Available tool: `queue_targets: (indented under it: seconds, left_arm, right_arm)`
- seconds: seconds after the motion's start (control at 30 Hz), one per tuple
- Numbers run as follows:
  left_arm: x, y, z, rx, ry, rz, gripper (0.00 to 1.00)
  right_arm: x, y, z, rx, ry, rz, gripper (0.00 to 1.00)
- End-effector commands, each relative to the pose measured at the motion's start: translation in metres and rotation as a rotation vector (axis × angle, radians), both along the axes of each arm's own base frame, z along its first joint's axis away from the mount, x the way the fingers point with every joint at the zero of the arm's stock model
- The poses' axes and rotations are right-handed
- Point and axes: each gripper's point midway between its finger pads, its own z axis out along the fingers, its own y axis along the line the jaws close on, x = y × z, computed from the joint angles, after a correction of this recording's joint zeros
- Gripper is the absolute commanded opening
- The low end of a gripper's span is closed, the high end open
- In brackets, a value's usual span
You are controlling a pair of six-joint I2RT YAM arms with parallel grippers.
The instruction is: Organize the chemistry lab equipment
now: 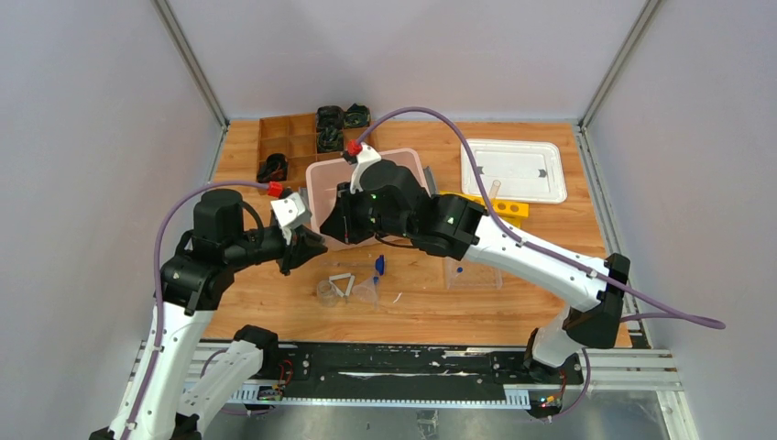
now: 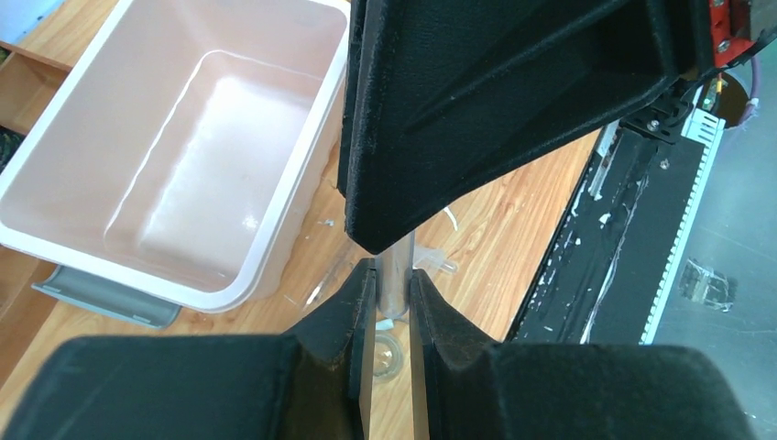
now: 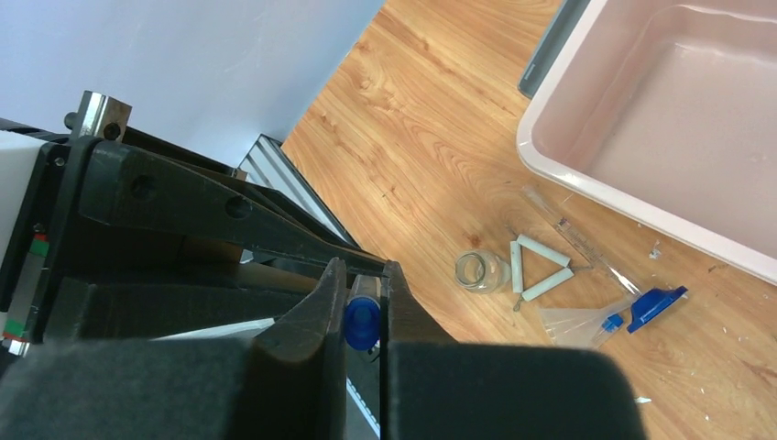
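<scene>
Left end effector (image 1: 307,247) and right end effector (image 1: 334,223) meet just in front of the pink bin (image 1: 317,179) in the top view. From the left wrist, my left fingers (image 2: 362,312) are pinched nearly closed on the smooth barrel of a blue-capped clear tube (image 2: 396,293), just off the bin's corner. From the right wrist, my right one is clamped on its blue cap (image 3: 362,321); I judge the tube light, stiff, slick and breakable, best gripped gently by barrel and cap.
</scene>
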Motion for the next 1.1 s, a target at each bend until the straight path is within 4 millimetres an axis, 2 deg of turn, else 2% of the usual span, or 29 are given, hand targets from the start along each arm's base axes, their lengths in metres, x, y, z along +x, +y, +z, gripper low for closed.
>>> queue_targets:
  seconds: [0.0,0.03,0.07,0.1,0.13,0.17,0.23,0.33,0.43,0.57,0.63,0.73,0.87,0.97,1.07]
  left_arm:
    - [0.009,0.007,0.004,0.024,-0.027,0.057,0.13]
    - [0.011,0.009,0.002,0.033,-0.021,0.075,0.16]
    - [0.013,0.011,0.001,0.042,-0.018,0.089,0.32]
    - [0.014,0.012,0.002,0.046,-0.014,0.099,0.69]
    - [0.015,0.012,0.003,0.048,-0.012,0.102,0.94]
    - [0.015,0.012,0.004,0.048,-0.012,0.106,0.99]
    - [0.015,0.012,0.006,0.041,-0.008,0.111,1.0]
    - [0.013,0.012,0.006,0.031,0.002,0.112,1.0]
    - [0.011,0.012,0.004,0.028,0.009,0.112,1.0]
    - [0.009,0.011,0.0,0.033,0.054,0.111,1.0]
    - [0.009,0.011,-0.005,0.039,0.074,0.113,1.0]
    - [0.013,0.011,-0.009,0.047,0.093,0.124,1.0]
    - [0.014,0.011,-0.008,0.042,0.102,0.132,1.0]
    - [0.013,0.013,-0.012,0.048,0.114,0.146,1.0]
    - [0.009,0.016,-0.021,0.074,0.14,0.141,1.0]
  right_arm:
    - [0.004,-0.012,0.015,0.021,-0.02,-0.021,0.0]
    - [0.004,-0.016,0.015,0.019,-0.017,-0.026,0.0]
    - [0.006,-0.022,0.014,0.015,-0.013,-0.036,0.0]
    - [0.008,-0.029,0.015,0.01,-0.015,-0.047,0.0]
    - [0.011,-0.038,0.013,-0.005,-0.016,-0.064,0.0]
    - [0.015,-0.049,0.011,-0.02,-0.021,-0.086,0.0]
    - [0.024,-0.075,0.003,-0.06,-0.018,-0.134,0.0]
    - [0.038,-0.127,-0.012,-0.125,-0.015,-0.232,0.0]
    - [0.05,-0.19,-0.035,-0.244,-0.049,-0.377,0.0]
    - [0.055,-0.278,-0.066,-0.458,-0.095,-0.584,0.0]
    - [0.054,-0.31,-0.081,-0.521,-0.079,-0.664,0.0]
    - [0.049,-0.334,-0.105,-0.557,-0.041,-0.714,0.0]
    - [0.049,-0.35,-0.139,-0.616,-0.001,-0.776,0.0]
    - [0.053,-0.352,-0.169,-0.631,0.028,-0.801,0.0]
    - [0.06,-0.345,-0.187,-0.604,0.038,-0.81,0.0]
